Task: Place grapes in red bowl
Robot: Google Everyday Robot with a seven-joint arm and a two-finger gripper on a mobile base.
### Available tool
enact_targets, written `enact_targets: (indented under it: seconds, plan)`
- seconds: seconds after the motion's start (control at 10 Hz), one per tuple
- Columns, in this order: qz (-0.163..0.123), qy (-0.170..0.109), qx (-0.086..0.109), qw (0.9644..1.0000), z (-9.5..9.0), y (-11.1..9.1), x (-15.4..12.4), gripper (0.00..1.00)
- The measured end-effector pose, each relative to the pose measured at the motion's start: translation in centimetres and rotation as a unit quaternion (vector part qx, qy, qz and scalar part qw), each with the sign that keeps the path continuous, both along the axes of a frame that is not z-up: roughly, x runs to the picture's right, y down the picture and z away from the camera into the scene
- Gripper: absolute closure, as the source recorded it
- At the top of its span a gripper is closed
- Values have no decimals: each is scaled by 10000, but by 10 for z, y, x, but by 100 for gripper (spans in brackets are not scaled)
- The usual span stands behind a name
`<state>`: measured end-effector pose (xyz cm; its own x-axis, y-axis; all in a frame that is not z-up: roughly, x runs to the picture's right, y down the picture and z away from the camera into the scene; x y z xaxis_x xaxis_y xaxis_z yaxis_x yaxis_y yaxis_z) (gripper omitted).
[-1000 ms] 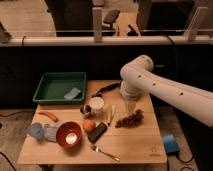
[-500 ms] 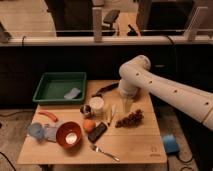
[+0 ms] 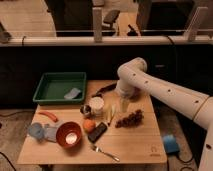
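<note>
Camera view. Holds the gripper (image 3: 123, 107) well above the bench (image 3: 142, 150) and clear of the grapes (image 3: 129, 119), not touching. Keeps the fingers spread, grasping nothing. Has eased the arm (image 3: 150, 87) a touch down and picture-left over the last second, no more than a nudge. Has left the grapes in the same spot, right of mid-bench, flat on the wood. Has not changed the finger opening either. Reads as approach: lining up over the bunch, no grasp yet, whole carry left to do.

Finds the red bowl (image 3: 60, 136) at the near-left part of the bench, looking empty, well apart from the grapes. Needs a lift, then a move across to picture-left and toward the front edge.

Edges and room. Puts the grapes toward the right edge but with bare wood between, so little risk of a fall unless shoved that way. Shows open wood in front of the bunch and along the front right. Crowds the straight line to the bowl, though: orange (image 3: 89, 125) and dark bar (image 3: 97, 132) lying between, cup (image 3: 96, 105) near the gripper on picture-left, fork (image 3: 105, 152) by the front edge. Calls for carrying high over these, not dragging. Sets the tray (image 3: 43, 89) at the far-left corner, out of the way. Leaves a pale blue item (image 3: 40, 131) just beside the bowl; calls for a drop from straight above.
</note>
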<state>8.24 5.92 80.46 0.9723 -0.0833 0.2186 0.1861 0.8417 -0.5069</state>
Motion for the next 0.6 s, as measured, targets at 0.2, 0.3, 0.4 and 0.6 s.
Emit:
enact_targets:
  seconds: [0.2, 0.3, 0.4, 0.6]
  plan:
    - [16, -58, -31, 10000, 9, 0, -1, 20]
    - [54, -87, -55, 9999, 14, 1, 0, 20]
    - [83, -108, -82, 9999, 19, 3, 0, 20]
    - [139, -173, -141, 9997, 30, 6, -2, 20]
